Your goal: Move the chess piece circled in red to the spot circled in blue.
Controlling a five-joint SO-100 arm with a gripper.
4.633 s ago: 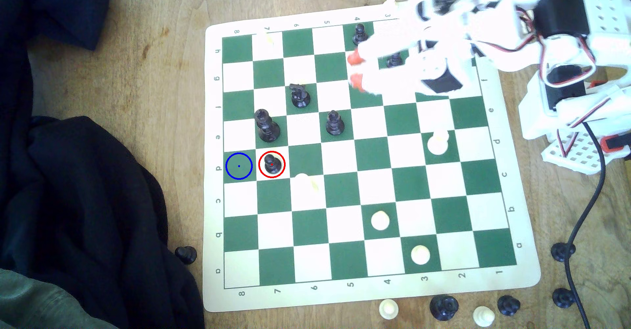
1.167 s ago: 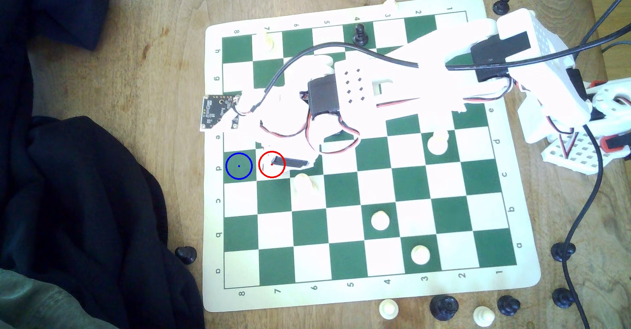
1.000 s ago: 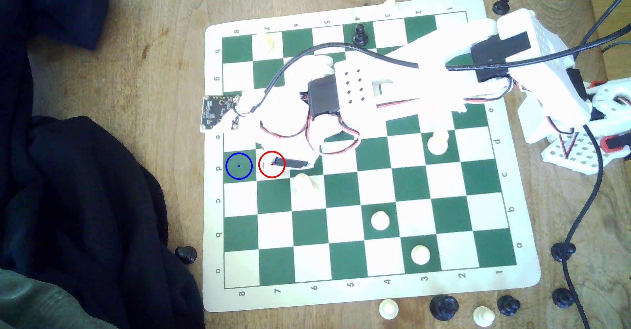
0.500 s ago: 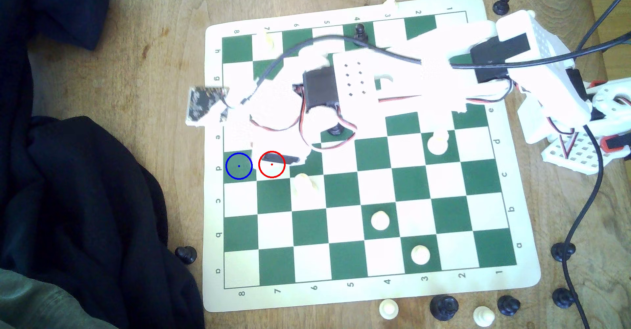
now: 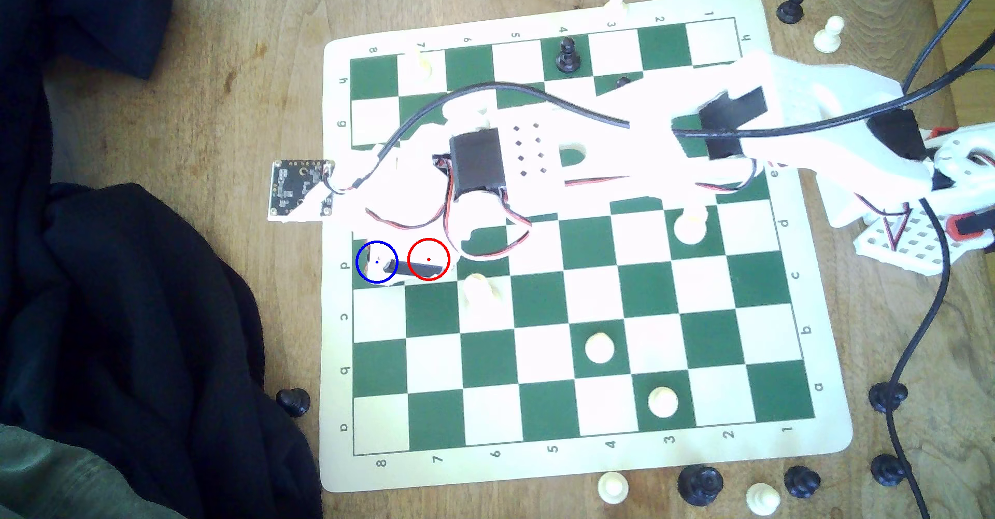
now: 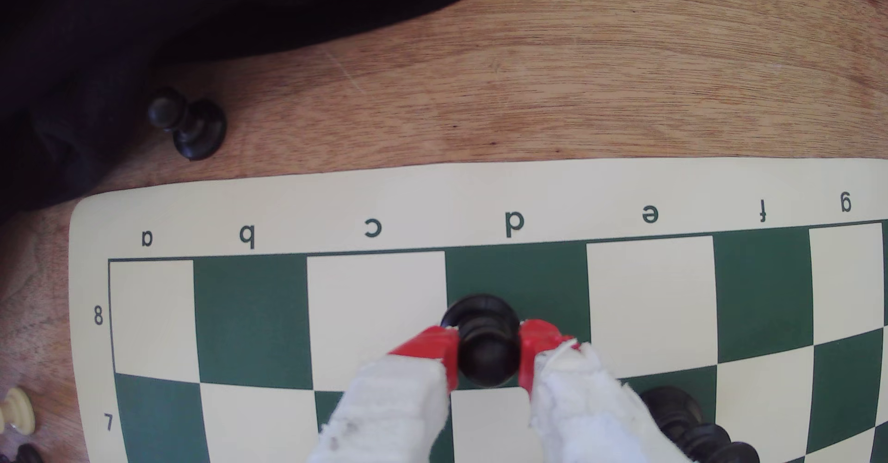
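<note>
1. As the exterior view reads from its left, a dark cloth (image 5: 134, 309) lies on the wooden table (image 5: 242, 93), with a loose black pawn (image 5: 293, 401) just beside it, off the chessboard (image 5: 587, 465).
2. Next comes the blue ring (image 5: 377, 261) on the green d8 square, in the board's outermost column. The gripper (image 6: 485, 357) sits over it.
3. Wrist view: both red-tipped fingers (image 6: 432, 347) press the round head of the black pawn (image 6: 486, 347). Jaws are nearly closed, holding it upright.
4. Key relation: the pawn's base (image 6: 480, 309) shows over the green d8 square, directly beneath the gripper. Whether it touches the board I cannot tell.
5. Judgement: carry is nearly done; what remains is a straight lowering and release.
6. To the exterior view's right, the red ring (image 5: 428, 259) marks a white square now covered partly by the arm.
7. Clearance: board border lies just beyond d8; neighbouring c8 and e8 look free. A tall black piece (image 6: 692, 424) stands near one finger, a risk on opening.
</note>
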